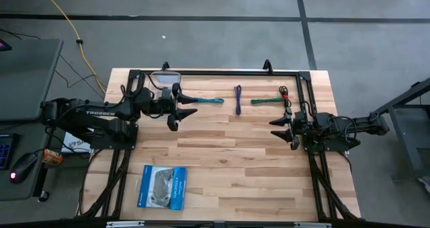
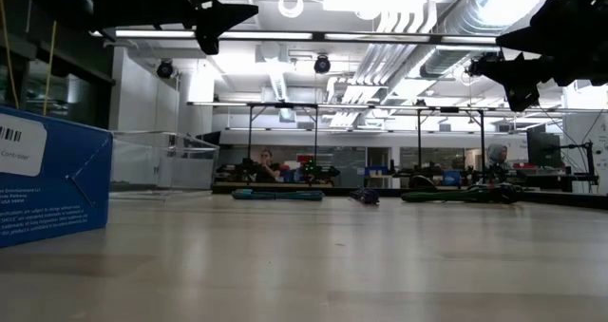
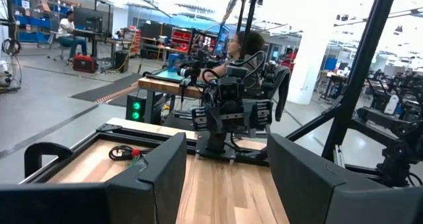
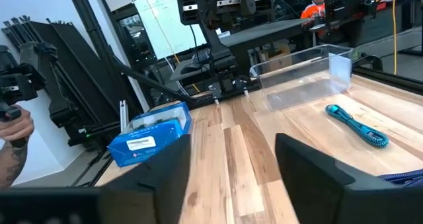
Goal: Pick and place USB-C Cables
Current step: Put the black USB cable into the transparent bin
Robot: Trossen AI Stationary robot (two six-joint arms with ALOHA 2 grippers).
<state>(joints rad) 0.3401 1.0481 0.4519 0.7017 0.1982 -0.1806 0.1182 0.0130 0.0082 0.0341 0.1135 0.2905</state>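
We see teal cable [image 1: 211,101], purple cable [image 1: 238,99], green cable [image 1: 267,101], black cable w/ red tie; clear bin [image 4: 304,75] holds nothing; left gripper [image 1: 183,114] & right gripper [image 1: 281,131] open.

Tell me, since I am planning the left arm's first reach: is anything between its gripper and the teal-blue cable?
Nothing visible. The left gripper hangs open above bare table, and the teal-blue USB-C cable lies just beyond it, toward the far edge. The purple cable and the clear plastic bin sit off to either side.
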